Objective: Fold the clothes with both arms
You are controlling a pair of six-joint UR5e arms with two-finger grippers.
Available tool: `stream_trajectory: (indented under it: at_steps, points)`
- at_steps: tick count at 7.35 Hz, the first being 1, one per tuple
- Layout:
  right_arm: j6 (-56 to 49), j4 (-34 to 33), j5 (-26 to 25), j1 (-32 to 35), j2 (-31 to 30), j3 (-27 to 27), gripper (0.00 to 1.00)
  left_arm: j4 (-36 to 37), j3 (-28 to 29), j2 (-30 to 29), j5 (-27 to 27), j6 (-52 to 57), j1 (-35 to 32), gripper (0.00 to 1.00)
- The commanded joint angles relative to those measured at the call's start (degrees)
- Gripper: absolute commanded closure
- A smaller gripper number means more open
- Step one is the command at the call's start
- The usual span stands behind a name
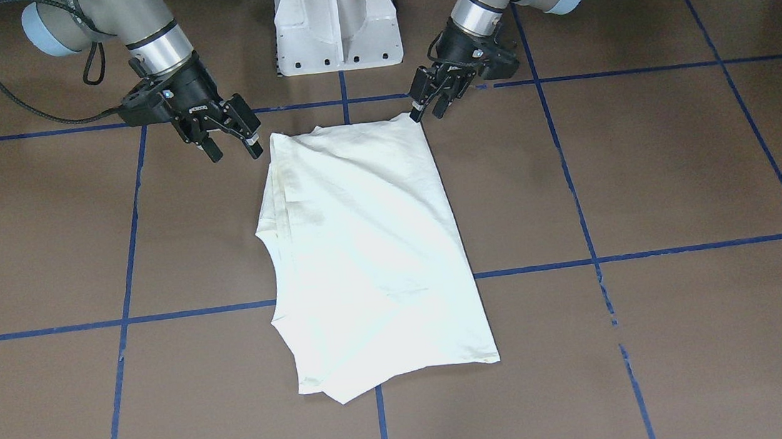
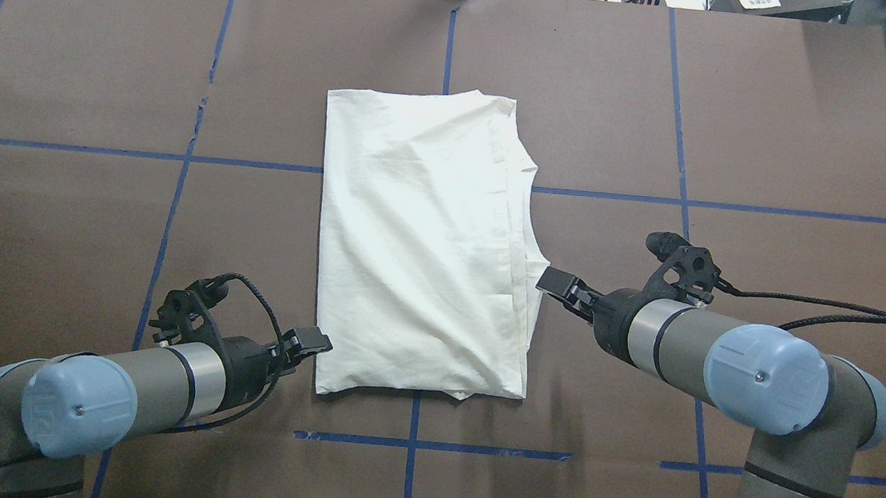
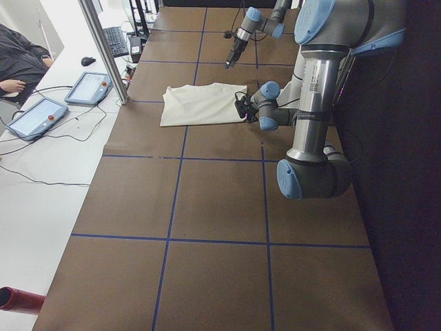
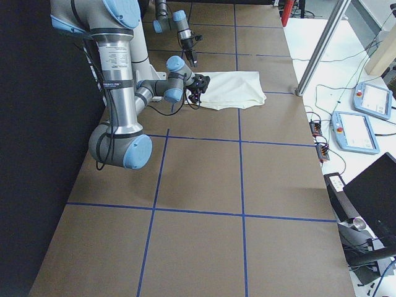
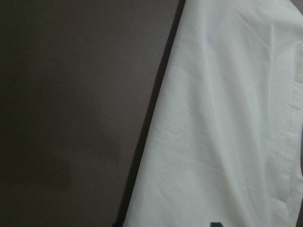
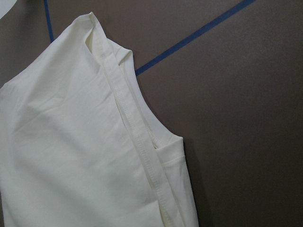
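The cream-white T-shirt (image 1: 372, 250) lies flat on the brown table, folded lengthwise into a long rectangle with its plain back up. The cat print and lettering are hidden. It also shows in the overhead view (image 2: 418, 255). My left gripper (image 1: 427, 110) is open and empty, hovering just off the shirt's near corner on my left (image 2: 318, 342). My right gripper (image 1: 233, 145) is open and empty, beside the shirt's near corner on my right (image 2: 556, 281). The left wrist view shows the shirt's folded edge (image 5: 227, 118). The right wrist view shows layered hems (image 6: 71, 156).
The white pedestal base (image 1: 336, 20) stands between the arms at the robot's edge. Blue tape lines (image 2: 410, 443) grid the brown table. A metal post (image 3: 103, 48), control tablets (image 3: 41, 114) and a seated person (image 3: 17, 62) are at the far side.
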Motion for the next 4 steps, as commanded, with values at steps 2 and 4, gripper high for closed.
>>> stream_trajectory:
  at_steps: [2, 4]
  points:
    - [0.01, 0.00, -0.21, -0.02, -0.27, -0.04, 0.00, 4.08, 0.41, -1.32, 2.62, 0.42, 4.19, 0.24]
    - [0.01, 0.00, -0.21, -0.02, -0.27, -0.04, 0.00, 4.36, 1.29, -2.99, 3.95, 0.33, 4.73, 0.26]
